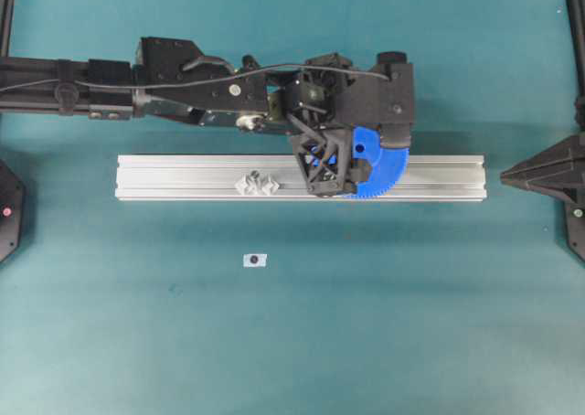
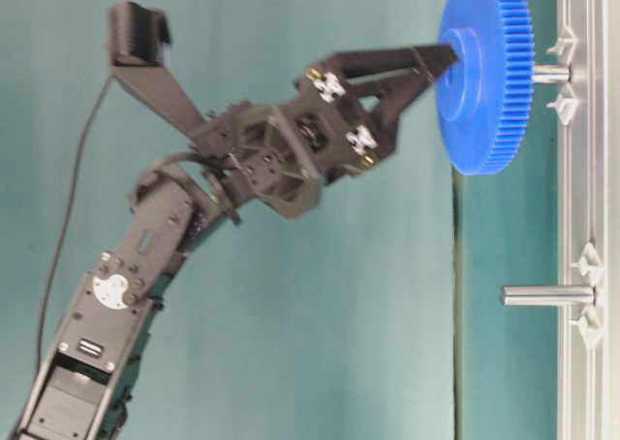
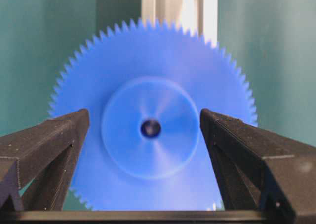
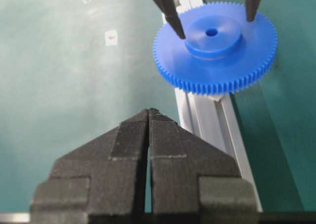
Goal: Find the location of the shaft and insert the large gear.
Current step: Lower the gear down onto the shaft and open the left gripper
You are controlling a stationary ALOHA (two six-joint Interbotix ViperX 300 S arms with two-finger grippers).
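- Only the table-level view shows the large gear [image 2: 484, 72] sitting on the shaft [image 2: 550, 73], partway down.
- My left gripper [image 3: 144, 123] stands wide, its fingers either side of the hub; the right gripper [image 4: 149, 116] is closed, empty.

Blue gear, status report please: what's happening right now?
Left gripper open, fingers clear of hub. Large gear on shaft. Right gripper shut, empty. Nothing blocking.

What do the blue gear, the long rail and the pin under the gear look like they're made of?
Large gear: matte blue plastic, probably moulded; uniform colour, crisp teeth.
Rail: likely extruded aluminium; silvery, brushed, lengthwise grooves.
Shaft: seemingly steel; grey, smooth, bright glints.
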